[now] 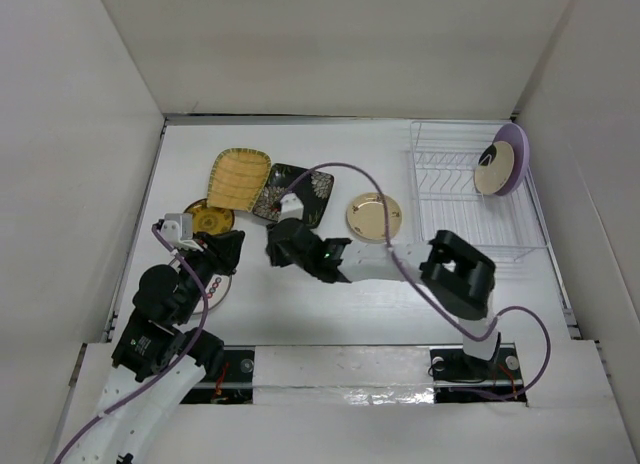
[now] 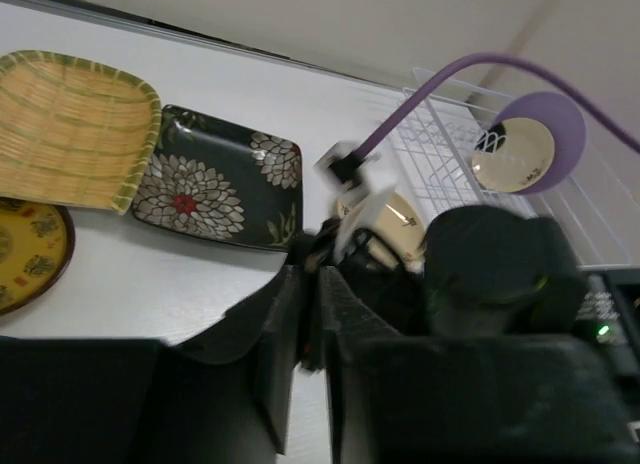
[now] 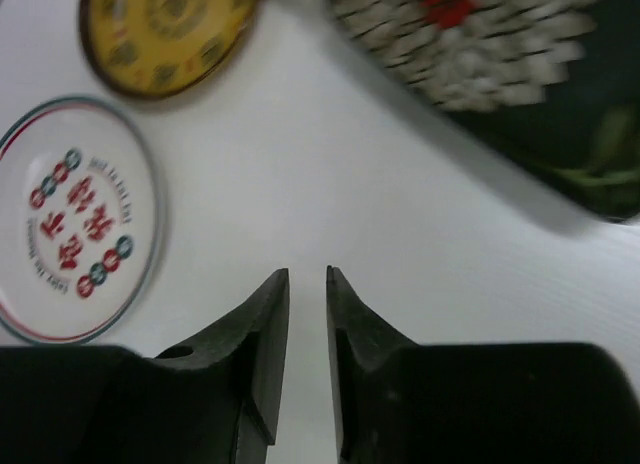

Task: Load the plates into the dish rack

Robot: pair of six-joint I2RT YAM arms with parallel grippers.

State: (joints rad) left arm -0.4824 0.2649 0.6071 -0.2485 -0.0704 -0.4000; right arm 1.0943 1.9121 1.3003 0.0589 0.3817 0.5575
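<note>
The white wire dish rack (image 1: 470, 209) stands at the right, with a lavender plate (image 1: 517, 149) and a cream plate (image 1: 493, 168) upright in its far end; both show in the left wrist view (image 2: 560, 134). On the table lie a gold-rimmed cream plate (image 1: 374, 215), a black flowered rectangular plate (image 1: 296, 192), a yellow woven squarish plate (image 1: 239, 177) and a brown-gold round plate (image 1: 210, 220). A white red-flowered plate (image 3: 70, 219) lies flat, mostly under my left arm. My left gripper (image 1: 232, 252) is shut and empty. My right gripper (image 1: 275, 246) hovers over bare table near the black plate (image 3: 520, 64), jaws almost together, empty.
White walls enclose the table on the left, far and right sides. My right arm (image 2: 480, 254) stretches across the middle of the table close in front of my left gripper (image 2: 310, 269). A purple cable (image 1: 340, 169) loops over the black plate.
</note>
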